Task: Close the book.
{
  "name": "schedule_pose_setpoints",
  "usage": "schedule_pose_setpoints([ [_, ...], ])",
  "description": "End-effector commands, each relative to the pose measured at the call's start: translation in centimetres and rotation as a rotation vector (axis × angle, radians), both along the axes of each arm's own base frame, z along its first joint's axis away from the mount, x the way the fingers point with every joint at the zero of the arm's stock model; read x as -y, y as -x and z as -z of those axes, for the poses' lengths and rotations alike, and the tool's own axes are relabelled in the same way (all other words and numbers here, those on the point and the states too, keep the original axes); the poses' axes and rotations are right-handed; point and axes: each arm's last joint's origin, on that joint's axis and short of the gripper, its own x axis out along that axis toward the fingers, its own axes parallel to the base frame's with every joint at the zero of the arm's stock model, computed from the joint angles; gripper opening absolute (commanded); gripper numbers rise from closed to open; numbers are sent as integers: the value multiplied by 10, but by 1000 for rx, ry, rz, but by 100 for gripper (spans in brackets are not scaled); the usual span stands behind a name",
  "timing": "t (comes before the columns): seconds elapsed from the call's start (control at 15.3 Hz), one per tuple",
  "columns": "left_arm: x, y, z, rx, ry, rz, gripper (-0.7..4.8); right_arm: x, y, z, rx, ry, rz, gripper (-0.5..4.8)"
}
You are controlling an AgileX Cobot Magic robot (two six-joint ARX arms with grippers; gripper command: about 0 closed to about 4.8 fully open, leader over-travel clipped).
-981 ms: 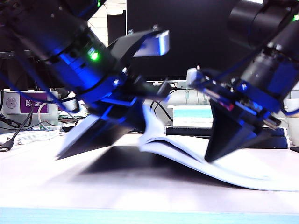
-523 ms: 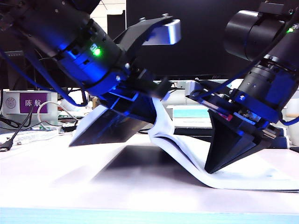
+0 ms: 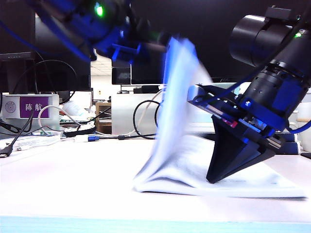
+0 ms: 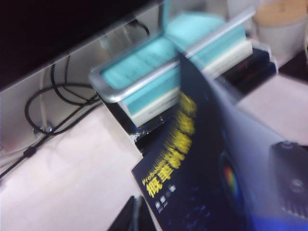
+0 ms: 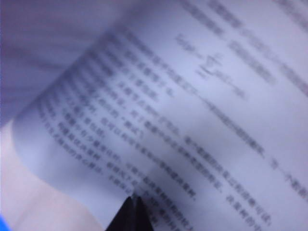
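Observation:
The book (image 3: pixel 252 182) lies open on the white table. Its right half is flat, and its left half (image 3: pixel 180 97) stands almost upright, blurred with motion. My left gripper (image 3: pixel 148 48) is high up beside the top of that raised half. In the left wrist view the left gripper (image 4: pixel 137 217) is shut, with the dark blue cover and its yellow title (image 4: pixel 175 154) right beside it. My right gripper (image 3: pixel 214 179) is shut, its tip pressed down on the flat printed page (image 5: pixel 192 120). The right gripper's tip (image 5: pixel 134 206) shows in the right wrist view.
A stack of teal-and-white and dark books (image 4: pixel 183 62) sits behind the book, under a metal monitor stand bar (image 4: pixel 144 82). Cables (image 3: pixel 141 121) run along the back of the table. A purple-labelled box (image 3: pixel 29 107) stands at far left, and a pale container (image 4: pixel 281 24) beside the stack.
My left arm has swung up, lifting the book's left half from a low tilt to nearly upright. The right gripper has stayed pressed on the right pages.

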Motion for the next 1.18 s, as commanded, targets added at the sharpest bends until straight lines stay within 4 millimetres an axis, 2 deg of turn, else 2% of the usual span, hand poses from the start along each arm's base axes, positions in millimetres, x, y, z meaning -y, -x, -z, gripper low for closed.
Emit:
schedule_pose_setpoints([
  [0.07, -3, -4, 1, -25, 22, 22, -5, 2, -2, 4, 28, 57, 28, -1],
  [0.33, -4, -3, 5, -52, -13, 17, -5, 9, -1, 0, 38, 100, 65, -1],
  [0.52, -5, -3, 9, -81, -46, 16, -5, 15, 4, -30, 124, 87, 95, -1],
  [0.85, -5, -2, 8, -78, -49, 17, -5, 19, 10, -82, 125, 101, 74, -1],
  [1.05, -12, 3, -3, -65, -38, 18, -5, 24, 18, -109, 156, 111, 69, -1],
  [1.18, -25, 14, -24, -38, -6, 18, -5, 29, 27, -120, 155, 112, 69, -1],
])
